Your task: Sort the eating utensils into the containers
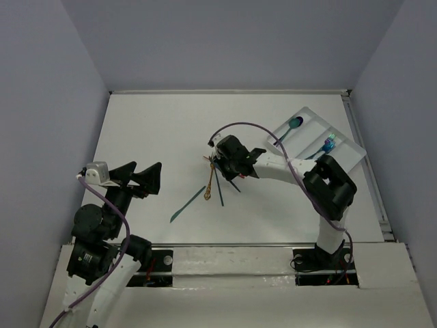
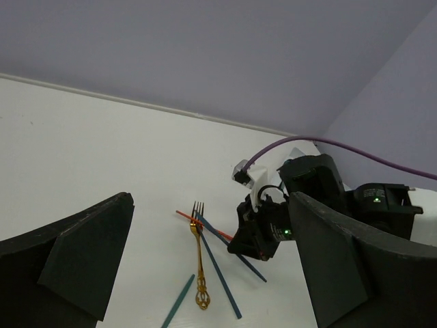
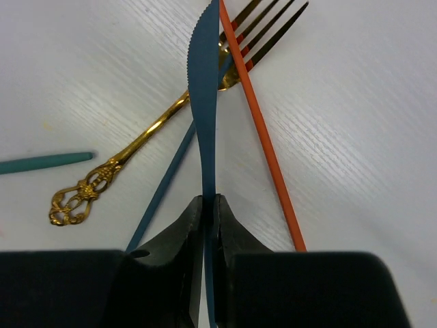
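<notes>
- The blue knife (image 3: 205, 123) lies flat in the heap of utensils near the middle of the table (image 1: 157, 130), its serrated tip pointing away from the wrist. The right gripper (image 3: 210, 205) is pressed onto its thin handle. With so narrow a hold, the knife could swivel or slip out on the lift.
- The knife crosses over the gold fork (image 3: 136, 150), whose tines lie under the blade. If the serrations catch the tines, the fork may be dragged or flipped.
- The orange-red utensil (image 3: 263, 140) runs just right of the blade and passes close by the right finger. Another blue handle (image 3: 167, 181) runs under the left finger. Either could be nudged, or pinched along with the knife, so two pieces rise together.
- A teal utensil (image 3: 44, 162) lies apart to the left and looks safe from the lift.
- The white tray (image 1: 308, 117) sits at the far right, well apart from the heap, with a teal spoon (image 1: 293, 124) and a blue utensil (image 1: 328, 145) already in its compartments. A long carry with a loose hold risks a drop, or the knife landing in the wrong compartment.
- The left gripper (image 1: 140, 178) hovers spread and holding nothing at the near left, clear of the path.
</notes>
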{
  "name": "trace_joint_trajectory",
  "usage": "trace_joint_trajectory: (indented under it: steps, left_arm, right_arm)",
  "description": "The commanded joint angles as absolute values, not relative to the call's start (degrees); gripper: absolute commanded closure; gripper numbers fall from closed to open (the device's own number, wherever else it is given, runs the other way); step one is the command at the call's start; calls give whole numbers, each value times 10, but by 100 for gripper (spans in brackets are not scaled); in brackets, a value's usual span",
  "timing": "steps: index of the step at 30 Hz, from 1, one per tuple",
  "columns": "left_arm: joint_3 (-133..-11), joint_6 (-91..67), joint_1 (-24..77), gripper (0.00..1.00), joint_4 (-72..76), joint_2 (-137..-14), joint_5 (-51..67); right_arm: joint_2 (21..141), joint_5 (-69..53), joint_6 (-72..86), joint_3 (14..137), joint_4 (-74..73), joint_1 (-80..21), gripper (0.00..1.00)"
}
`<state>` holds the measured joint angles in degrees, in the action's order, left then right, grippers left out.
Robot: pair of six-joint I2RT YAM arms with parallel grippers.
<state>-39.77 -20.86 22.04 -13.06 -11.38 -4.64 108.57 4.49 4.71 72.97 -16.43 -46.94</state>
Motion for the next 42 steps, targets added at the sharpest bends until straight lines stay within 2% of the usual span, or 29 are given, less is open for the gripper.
trace_joint_trajectory:
  steps: [1,7,10,17,18,23,25,28,37,42]
  left_arm:
    - [-393,-202,222,1,-100,-113,-40]
    - [-393,-202,222,1,-100,-105,-40]
    - [-393,-201,222,1,-101,-101,-41]
    - [-393,-200,234,1,-101,-82,-45]
    - [-393,-201,240,1,-102,-78,-45]
    - [-395,-200,252,1,-102,-51,-51]
    - [-396,-200,258,1,-104,-46,-54]
    - [-396,-198,270,1,-105,-33,-57]
    - [-396,-199,280,1,-105,-29,-60]
    - [-396,-198,280,1,-105,-33,-58]
  right_arm:
    - [995,11,50,722,-143,-468,100]
    - [931,4,68,696,-130,-457,100]
    - [880,41,104,660,-113,-430,100]
    - [705,143,226,515,-37,-235,100]
    - [690,153,237,502,-39,-182,100]
    - [617,87,323,415,-31,20,100]
    - [612,71,344,395,-20,94,100]
    - [627,75,341,372,-6,151,100]
    - [722,82,335,365,38,200,100]
    - [731,81,330,372,44,200,91]
